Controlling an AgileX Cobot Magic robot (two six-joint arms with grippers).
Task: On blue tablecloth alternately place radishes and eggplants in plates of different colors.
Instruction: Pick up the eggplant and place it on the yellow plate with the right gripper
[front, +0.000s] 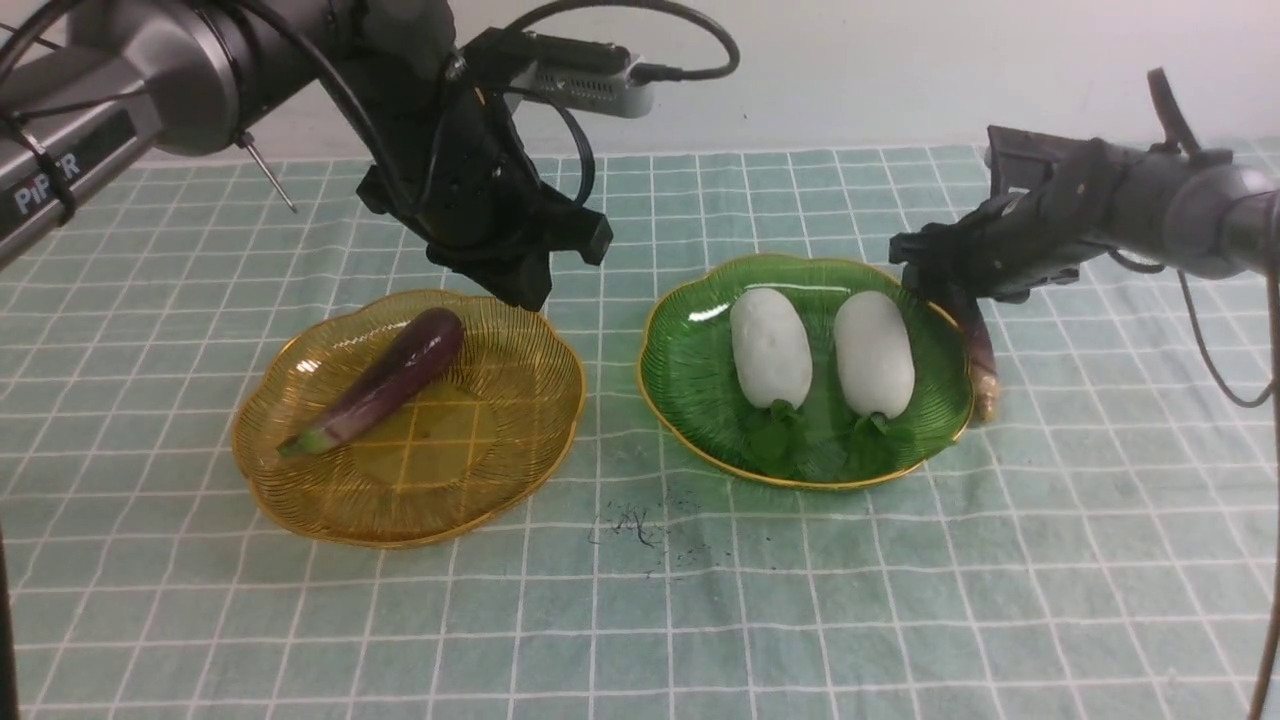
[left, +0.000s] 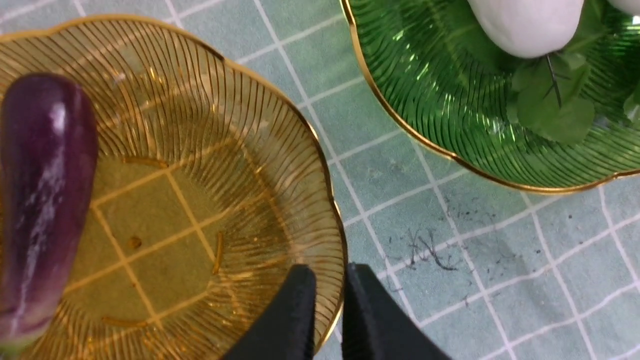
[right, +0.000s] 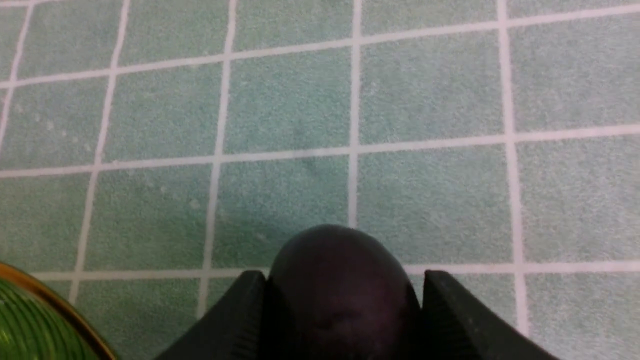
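On the blue tablecloth (front: 900, 600), one eggplant (front: 385, 385) lies in the amber plate (front: 330, 510); it also shows in the left wrist view (left: 45, 200). Two radishes (front: 770, 345) (front: 873, 352) lie side by side in the green plate (front: 690, 400). My left gripper (front: 525, 290) hangs over the amber plate's far rim (left: 280, 100), jaws shut and empty (left: 328, 280). My right gripper (front: 925, 280) is shut on the second eggplant (front: 980, 345), which lies on the cloth just right of the green plate. In the right wrist view its dark rounded end (right: 342, 280) sits between the fingers (right: 450, 300).
A dark smudge (front: 640, 525) marks the cloth between the plates, toward the front. The green plate's rim (right: 30, 300) lies close beside the right gripper. A pale wall bounds the table's far edge.
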